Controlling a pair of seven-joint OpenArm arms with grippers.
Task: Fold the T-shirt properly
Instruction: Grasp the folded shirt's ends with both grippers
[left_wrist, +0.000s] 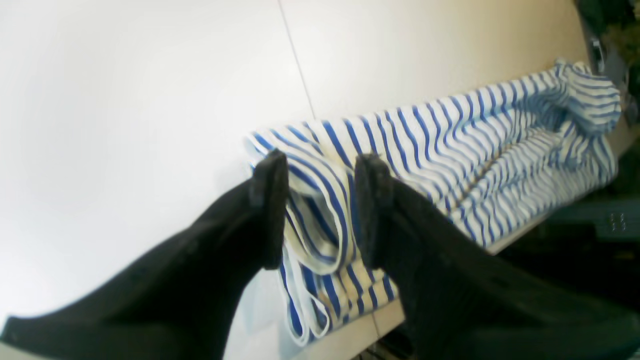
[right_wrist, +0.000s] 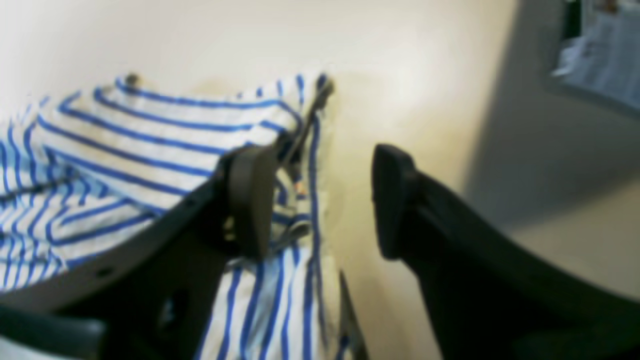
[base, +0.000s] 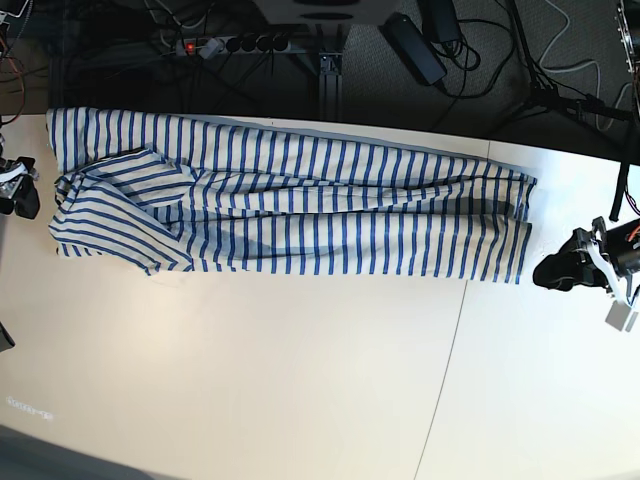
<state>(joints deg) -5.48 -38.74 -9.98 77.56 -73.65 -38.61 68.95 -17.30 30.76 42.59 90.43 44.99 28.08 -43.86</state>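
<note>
A: Lying stretched across the upper part of the base frame, the shirt (base: 290, 215) is running as a long band along the far table (base: 300, 380) edge, isn't it?

B: Yes. Its top edge is sitting near the table's dark rear border, and its left end is bunching into folds near the frame's left side. The whole lower half of that frame is showing bare table.

A: How is the left gripper (left_wrist: 320, 210) standing?

B: Its jaws are spread apart in the wrist view, straddling a folded hem at the shirt's (left_wrist: 425, 150) near end; whether the pads are touching cloth, I cannot tell. In the base view it is sitting at the right (base: 560, 270), just past the shirt's end.

A: And the right gripper (right_wrist: 320, 200)?

B: Also gaping, holding nothing. Its left finger (right_wrist: 250, 200) is overlapping the shirt's (right_wrist: 150, 135) edge in the frame, while its other finger is hanging over bare table at the frame's right.
</note>
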